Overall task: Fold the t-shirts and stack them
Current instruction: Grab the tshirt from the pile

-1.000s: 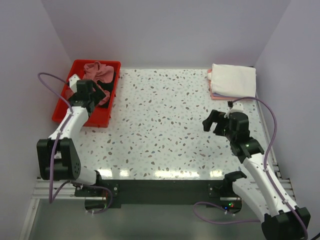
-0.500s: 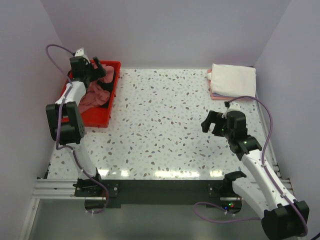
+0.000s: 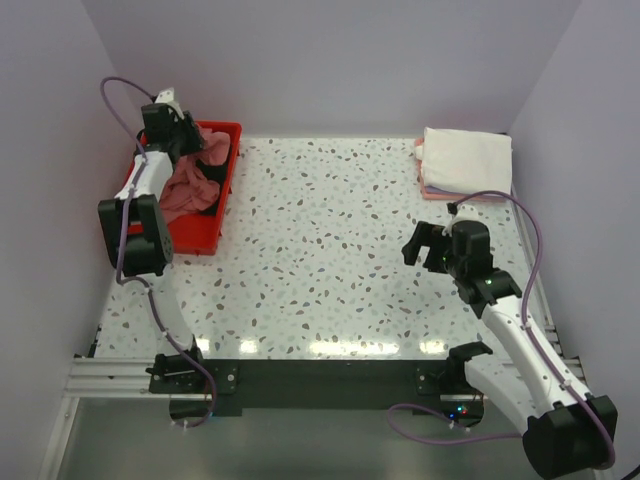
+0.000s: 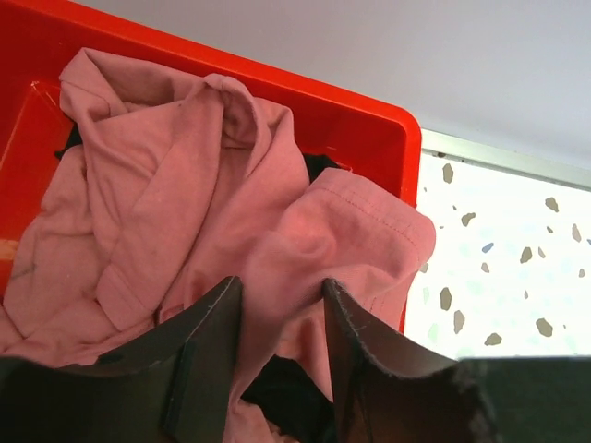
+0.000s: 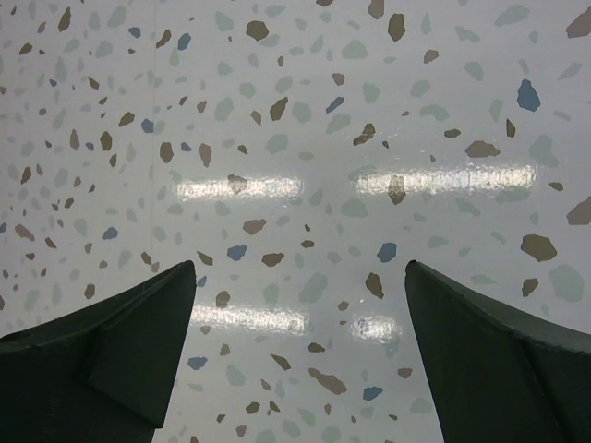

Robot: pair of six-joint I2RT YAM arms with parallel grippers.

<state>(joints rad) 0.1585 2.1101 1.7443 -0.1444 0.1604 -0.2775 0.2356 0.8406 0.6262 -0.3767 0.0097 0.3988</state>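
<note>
Cloth of the dusty-rose t-shirt sits between our left hand's closing fingers, inside the red tray at the surface's far left corner, probably for lifting it out; our right hand hovers spread.

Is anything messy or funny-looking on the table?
Yes. The pink shirts in the red tray are crumpled in a heap, with a black one tangled underneath. One pink flap lies inside the tray's edge. The folded stack in the far right corner looks neat.
</note>
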